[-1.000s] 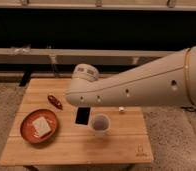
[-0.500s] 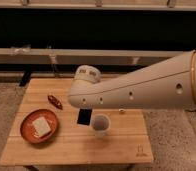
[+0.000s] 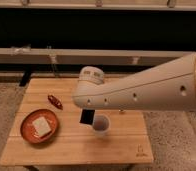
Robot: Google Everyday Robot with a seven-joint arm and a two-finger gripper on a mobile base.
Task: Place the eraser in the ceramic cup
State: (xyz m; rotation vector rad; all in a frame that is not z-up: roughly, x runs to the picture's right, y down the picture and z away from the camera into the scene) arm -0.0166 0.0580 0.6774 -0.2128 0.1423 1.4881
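**Eraser creeping toward the cup, not over it yet**

- Change over the last second: the arm [image 3: 146, 90] has slid slightly right. The dark block under its wrist has moved with it and closed most of the gap to the ceramic cup [image 3: 101, 125].
- I read that dark block as the eraser [image 3: 86, 119]. It hangs just below the gripper [image 3: 87, 106], which sits tucked under the white wrist housing above the middle of the table [image 3: 116, 147].
- Gripper state: closed. The block tracks the arm between frames, so it is probably being carried, but that is inference.
- Eraser position now: just left of the cup, with its right edge at or overlapping the cup's left rim in this view. I can't tell whether they touch or how high it sits above the rim.
- The cup is upright, has not moved, and its mouth is clear.
- Unchanged: the plate [image 3: 26, 131] at front left with a pale block [image 3: 41, 125] on it, and a small reddish item [image 3: 55, 101] behind it. Both are well apart from the cup.
- Task read: late in transport, with placement not done. It needs a further small move right to centre over the mouth before release.
- Risk: the eraser's corner clips the rim and tips the cup, or it drops outside on the left.
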